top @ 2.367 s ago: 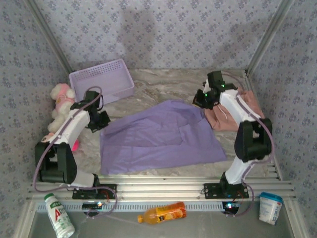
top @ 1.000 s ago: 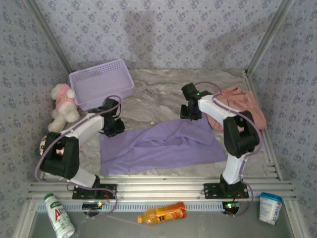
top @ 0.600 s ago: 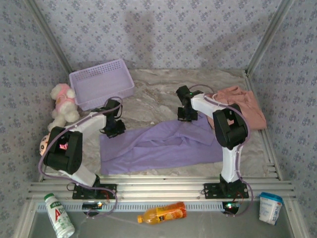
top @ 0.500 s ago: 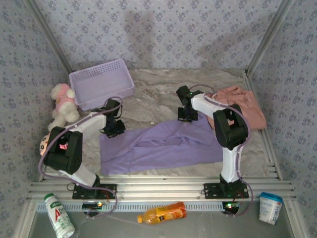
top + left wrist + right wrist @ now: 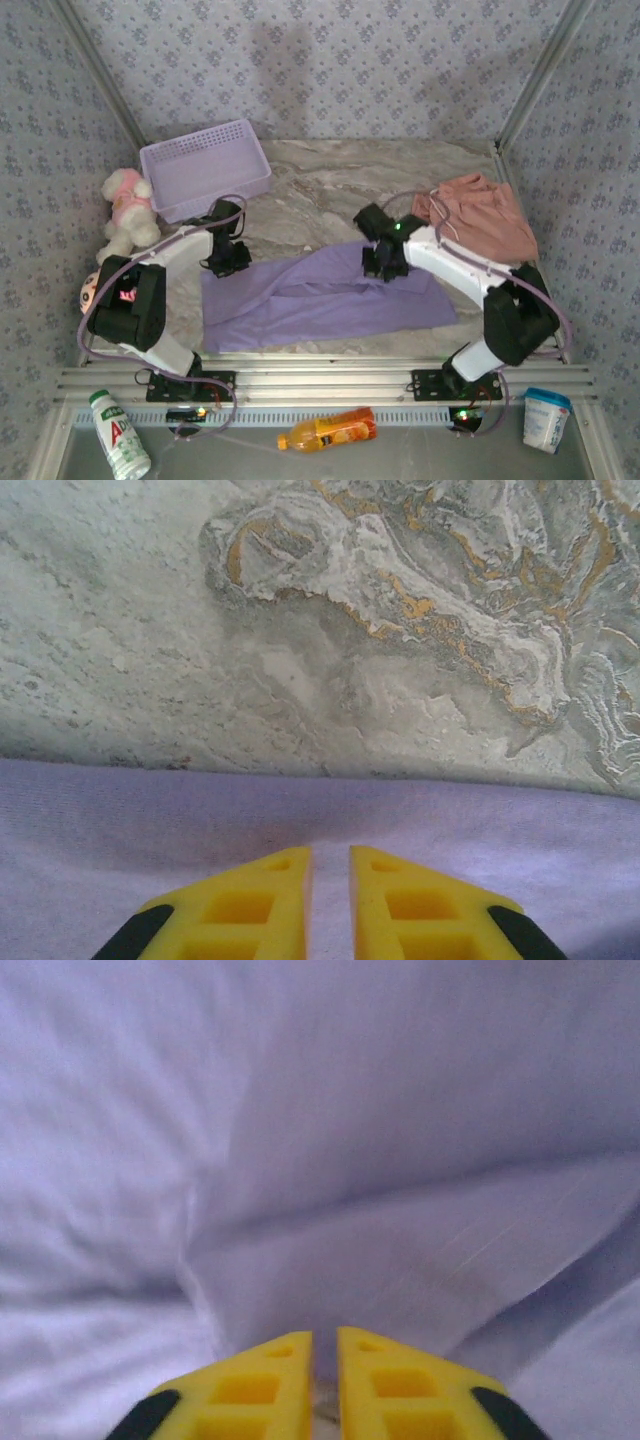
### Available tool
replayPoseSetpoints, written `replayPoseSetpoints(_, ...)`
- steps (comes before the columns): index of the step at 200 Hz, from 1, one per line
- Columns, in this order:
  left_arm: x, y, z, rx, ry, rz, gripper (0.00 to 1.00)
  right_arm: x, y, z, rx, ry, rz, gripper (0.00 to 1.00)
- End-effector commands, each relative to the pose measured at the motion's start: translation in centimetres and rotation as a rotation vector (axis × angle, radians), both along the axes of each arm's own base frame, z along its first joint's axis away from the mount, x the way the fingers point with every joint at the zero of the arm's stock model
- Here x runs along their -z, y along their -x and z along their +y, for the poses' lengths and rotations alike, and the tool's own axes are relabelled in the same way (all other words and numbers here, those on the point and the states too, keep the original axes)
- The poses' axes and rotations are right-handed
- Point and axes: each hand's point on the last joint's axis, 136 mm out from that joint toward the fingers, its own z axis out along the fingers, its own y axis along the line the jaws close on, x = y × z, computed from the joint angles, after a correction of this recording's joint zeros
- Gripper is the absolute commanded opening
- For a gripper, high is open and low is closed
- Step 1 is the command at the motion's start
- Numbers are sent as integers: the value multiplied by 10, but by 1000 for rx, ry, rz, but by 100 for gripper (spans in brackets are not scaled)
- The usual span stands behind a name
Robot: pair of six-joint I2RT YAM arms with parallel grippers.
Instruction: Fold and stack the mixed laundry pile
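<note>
R gripper [image 5: 383, 265] has come nearer, slightly open above the tee [image 5: 330, 300]. L gripper [image 5: 228, 260] is slightly open over the far-left edge. Tee's mid-table, approx half-folded, I reckon; pink garment [image 5: 480, 218] waits far right, unfolded.

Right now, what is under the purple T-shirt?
The lavender T-shirt lies on the marbled table, which shows around it. Its far part looks folded forward over itself, so cloth lies under cloth there. Anything else beneath is covered and cannot be seen.
</note>
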Motion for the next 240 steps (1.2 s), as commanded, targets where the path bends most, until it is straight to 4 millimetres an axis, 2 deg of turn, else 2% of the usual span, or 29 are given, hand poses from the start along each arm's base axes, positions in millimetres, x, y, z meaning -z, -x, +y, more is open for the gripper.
replayPoseSetpoints(1, -7, -2, 5, 23, -24, -8, 19, 1, 41, -15, 93, -7, 81, 24)
replayPoseSetpoints(6, -8, -3, 4, 26, -23, -11, 20, -1, 47, -20, 118, -9, 84, 31)
replayPoseSetpoints(15, -8, -5, 5, 29, -25, -13, 21, -8, 42, -33, 165, -20, 39, 37)
replayPoseSetpoints(36, -9, -8, 3, 42, -23, -8, 21, -17, 19, -63, 288, -60, -50, 39)
replayPoseSetpoints(48, -8, -10, 1, 43, -19, -6, 21, -13, 3, -81, 365, -86, -77, 39)
replayPoseSetpoints(66, -7, -11, -1, 43, -10, -1, 21, -3, -12, -96, 440, -127, -65, 41)
replayPoseSetpoints(97, -6, -8, -1, 36, -7, -2, 21, 21, -21, -91, 452, -158, -18, 54)
replayPoseSetpoints(104, -6, -7, -1, 31, -7, -1, 21, 29, -17, -87, 461, -175, 10, 57)
replayPoseSetpoints(119, -3, -4, 0, 24, -4, 5, 21, 42, -21, -85, 510, -221, 16, 58)
replayPoseSetpoints(138, -3, -3, 0, 24, -2, 7, 21, 52, -36, -82, 554, -277, -16, 58)
replayPoseSetpoints(150, -3, -3, 0, 26, -2, 6, 21, 56, -42, -83, 567, -274, -28, 52)
replayPoseSetpoints(159, -2, -2, 0, 28, -4, 8, 21, 57, -45, -82, 575, -284, -24, 36)
replayPoseSetpoints(160, -3, -2, 0, 28, -5, 6, 21, 58, -46, -82, 576, -284, -25, 30)
replayPoseSetpoints(165, -3, -3, 0, 27, -5, 6, 21, 56, -47, -83, 579, -284, -32, 21)
replayPoseSetpoints(166, -3, -3, 0, 28, -5, 5, 21, 56, -48, -83, 582, -281, -37, 16)
replayPoseSetpoints(177, -3, -4, 0, 28, -4, 2, 21, 51, -49, -86, 585, -267, -52, 0)
replayPoseSetpoints(212, -1, -4, -1, 28, 1, 1, 21, 32, -18, -96, 575, -233, -54, 0)
replayPoseSetpoints(240, 1, -6, -4, 35, 11, 2, 21, 32, 38, -93, 572, -203, 27, 0)
